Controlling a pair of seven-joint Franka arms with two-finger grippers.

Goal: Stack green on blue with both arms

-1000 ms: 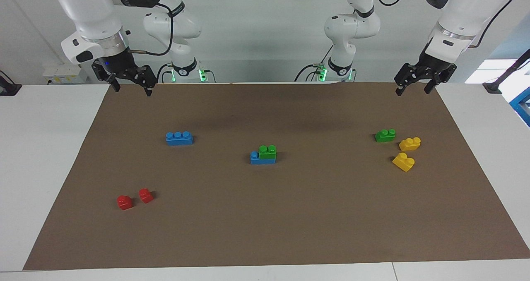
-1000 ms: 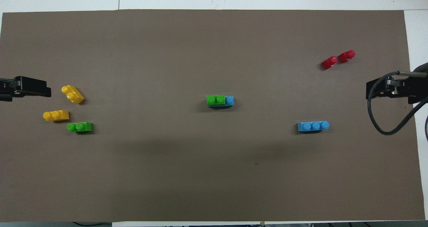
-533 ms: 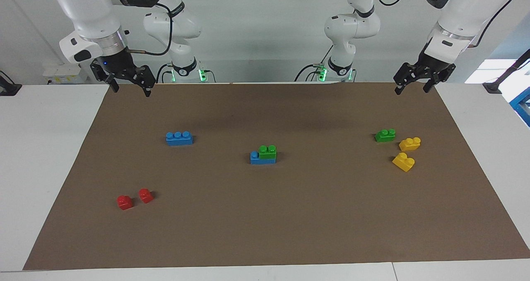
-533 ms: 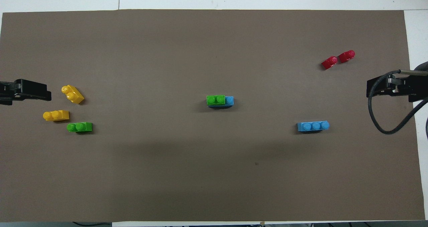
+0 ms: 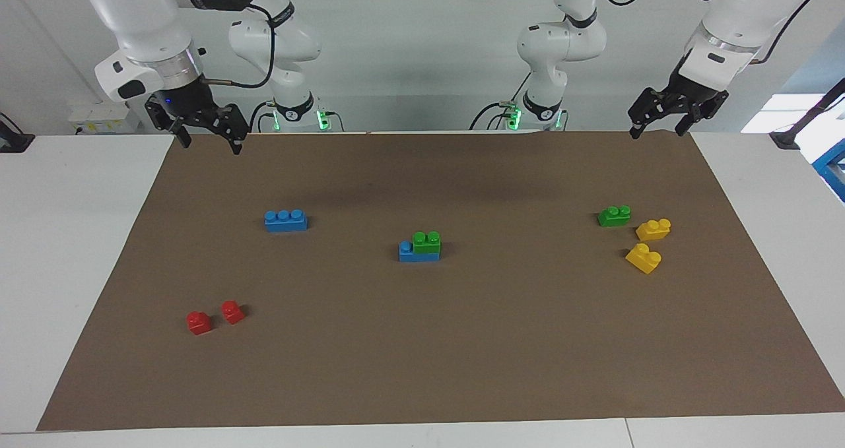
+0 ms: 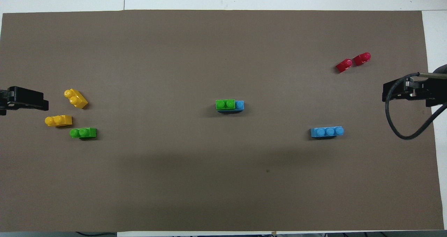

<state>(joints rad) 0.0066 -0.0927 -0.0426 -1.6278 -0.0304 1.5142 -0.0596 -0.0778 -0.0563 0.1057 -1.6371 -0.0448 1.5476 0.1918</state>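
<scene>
Fingers spread and empty, the left gripper (image 5: 657,130) and right gripper (image 5: 208,138) hang over the mat's (image 5: 462,369) two ends. Only the facing view shows them raised. Mid-mat, green (image 5: 426,241) sits on blue (image 5: 409,253).

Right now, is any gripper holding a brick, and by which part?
Nothing is held. The left gripper and the right gripper are both open and empty, up over the mat's two short ends.
</scene>
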